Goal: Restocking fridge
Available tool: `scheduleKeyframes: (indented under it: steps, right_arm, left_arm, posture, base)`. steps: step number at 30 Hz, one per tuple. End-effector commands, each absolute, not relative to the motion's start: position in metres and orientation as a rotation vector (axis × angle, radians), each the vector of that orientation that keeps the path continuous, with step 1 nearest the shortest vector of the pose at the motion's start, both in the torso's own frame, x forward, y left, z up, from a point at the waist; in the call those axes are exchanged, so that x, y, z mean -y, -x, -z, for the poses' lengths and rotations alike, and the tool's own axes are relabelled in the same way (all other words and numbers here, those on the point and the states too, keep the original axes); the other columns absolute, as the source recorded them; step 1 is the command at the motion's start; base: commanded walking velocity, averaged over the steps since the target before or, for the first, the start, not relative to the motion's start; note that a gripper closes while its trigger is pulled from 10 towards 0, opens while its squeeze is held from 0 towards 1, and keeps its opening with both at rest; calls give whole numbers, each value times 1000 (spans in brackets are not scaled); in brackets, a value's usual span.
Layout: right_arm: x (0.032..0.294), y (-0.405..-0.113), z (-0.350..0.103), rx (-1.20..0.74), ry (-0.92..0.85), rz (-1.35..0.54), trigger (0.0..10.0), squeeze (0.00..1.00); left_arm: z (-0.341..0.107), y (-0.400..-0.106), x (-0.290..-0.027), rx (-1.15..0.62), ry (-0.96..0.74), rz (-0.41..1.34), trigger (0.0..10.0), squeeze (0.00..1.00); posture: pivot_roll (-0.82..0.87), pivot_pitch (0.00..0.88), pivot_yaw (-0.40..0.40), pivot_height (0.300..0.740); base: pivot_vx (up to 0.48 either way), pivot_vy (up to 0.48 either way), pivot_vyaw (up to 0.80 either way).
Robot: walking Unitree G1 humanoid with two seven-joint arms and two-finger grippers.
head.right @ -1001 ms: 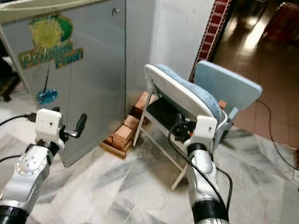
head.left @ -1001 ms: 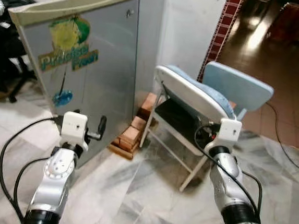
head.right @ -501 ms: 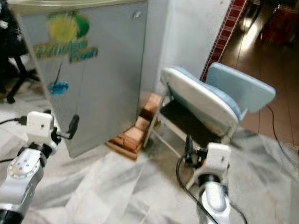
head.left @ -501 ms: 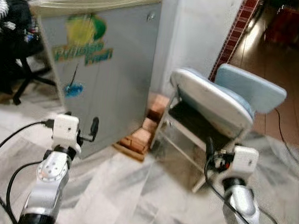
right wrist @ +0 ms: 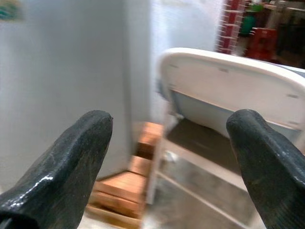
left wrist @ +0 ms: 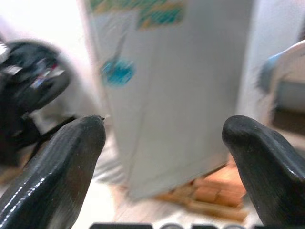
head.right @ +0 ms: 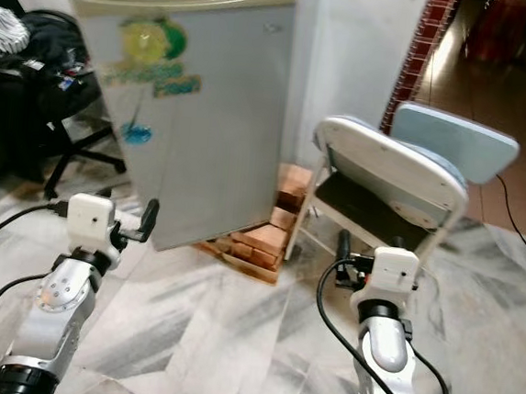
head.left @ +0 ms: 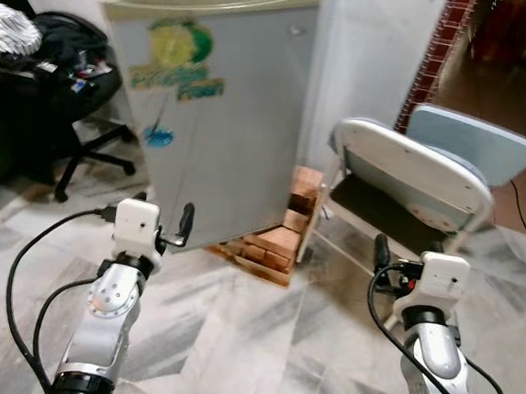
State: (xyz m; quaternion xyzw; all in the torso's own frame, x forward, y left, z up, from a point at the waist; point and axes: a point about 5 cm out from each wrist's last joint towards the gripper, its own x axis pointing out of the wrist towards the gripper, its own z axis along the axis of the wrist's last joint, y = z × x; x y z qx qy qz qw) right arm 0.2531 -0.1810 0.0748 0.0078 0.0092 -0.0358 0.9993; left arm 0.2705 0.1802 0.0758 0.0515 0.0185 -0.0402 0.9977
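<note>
A small grey fridge (head.left: pixel 232 130) with a yellow and green sticker stands ahead, its door shut, raised on bricks (head.left: pixel 273 242). My left gripper (head.left: pixel 180 223) is held up in front of the fridge's lower left corner, short of touching it. In the left wrist view its fingers (left wrist: pixel 57 167) stand wide apart and hold nothing, with the fridge front beyond them. My right gripper (head.left: pixel 388 260) is held up low in front of the folding chair (head.left: pixel 412 173). It is open and holds nothing, as the right wrist view's fingertips (right wrist: pixel 81 152) show.
The white and blue folding chair stands right of the fridge against the wall. A black office chair (head.left: pixel 64 97) piled with things is at the left. Marble floor (head.left: pixel 260 335) lies between me and the fridge. A cable (head.left: pixel 524 215) runs over the floor at the right.
The whole view has swung, so the fridge now sits nearer the middle and the office chair shows. My right arm has stayed at about the same height.
</note>
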Motion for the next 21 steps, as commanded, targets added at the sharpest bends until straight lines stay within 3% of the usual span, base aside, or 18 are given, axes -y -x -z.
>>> scheduleKeyframes:
  steps: [1, 10, 21]
  right_arm:
    - [191, -252, -72, -44, -3, 107, 10000, 0]
    - [190, -269, -80, -16, 7, 85, 10000, 0]
    - [189, -265, -75, -24, 11, 91, 10000, 0]
  left_arm:
    - [-79, -271, -176, -30, -94, 86, 10000, 0]
    - [-83, -274, -184, -22, -100, 80, 10000, 0]
    - [-85, -277, -180, -14, -93, 112, 10000, 0]
  posture:
    - [-28, 0, 1, 740]
    - [-27, 0, 23, 740]
    - [-35, 0, 37, 740]
  base:
    - [0, 480, 0]
    - [0, 480, -758]
    - [0, 480, -800]
